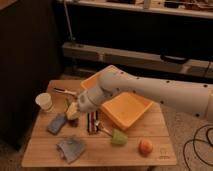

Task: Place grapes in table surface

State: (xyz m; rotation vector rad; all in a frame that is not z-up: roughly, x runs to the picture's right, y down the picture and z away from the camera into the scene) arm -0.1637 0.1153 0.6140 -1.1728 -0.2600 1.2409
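Three loose things lie along the near edge of the worktop (pixel 131 156): a grey cloth (pixel 70 148) at left, a brush with a green head (pixel 118 137) in the middle and an orange fruit (pixel 145 146) at right. Just beyond them, left of centre, the grapes (pixel 74 121) are under the end effector (pixel 74 112); I cannot tell whether they touch the wood. The end effector is pressed together and appears to pinch the top of the bunch, with a dark bar (pixel 91 122) just to its right. So the bunch still seems to be held. What seems left is whatever remains of the carry and the lowering, then the release and the withdrawal. The bunch seems to hang stem end up, long axis near upright, though it is too small to be sure. Farther back, the tray (pixel 125 107) stands to the right under the arm (pixel 150 90), and a white cup (pixel 44 101) at far left.
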